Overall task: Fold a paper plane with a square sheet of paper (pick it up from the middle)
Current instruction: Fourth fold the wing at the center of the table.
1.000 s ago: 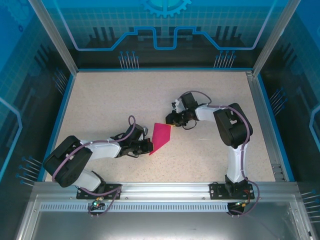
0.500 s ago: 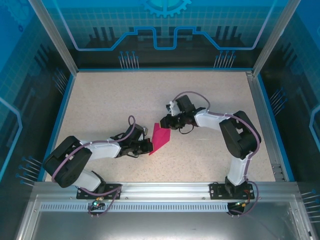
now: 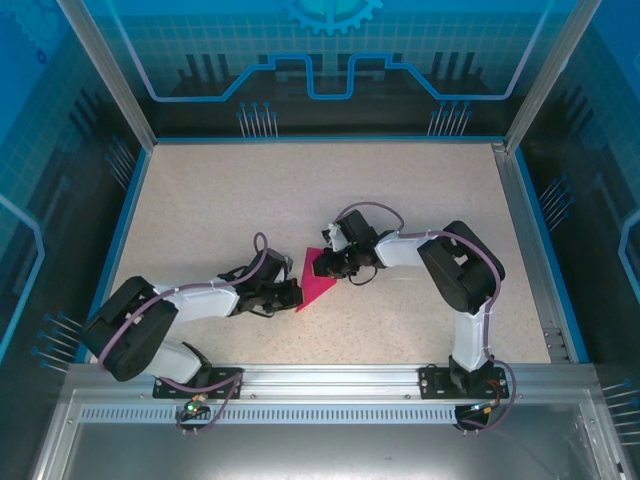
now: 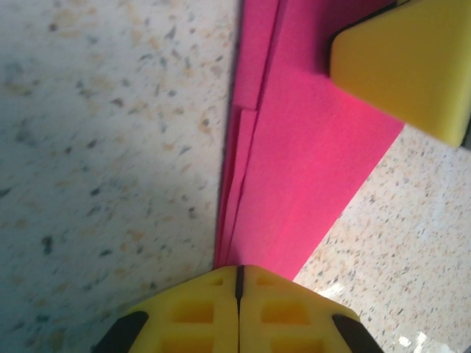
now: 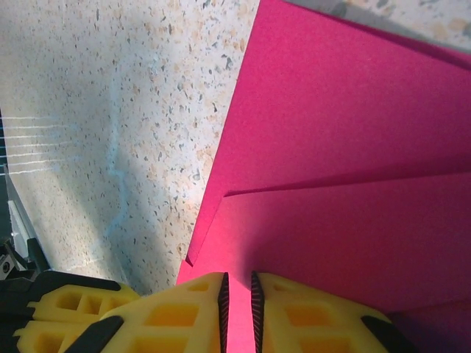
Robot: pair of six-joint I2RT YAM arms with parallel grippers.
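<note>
There is one piece of pink paper. It sits in the middle of the speckled table, between the two robot arms. I cannot tell if it lies flat or is lifted a little. The paper is folded, and a few thin layers show along one side in the left wrist view. From above, both grippers cover bits of it, so its whole shape is hard to see.

The left gripper is squeezed tight on a corner of the paper, and its two yellow fingers touch. The right gripper is partly open, with pink paper in view in the gap, and it is not clamped on the paper. One yellow finger of the right gripper sits over the paper, cut off at the picture's edge.
</note>
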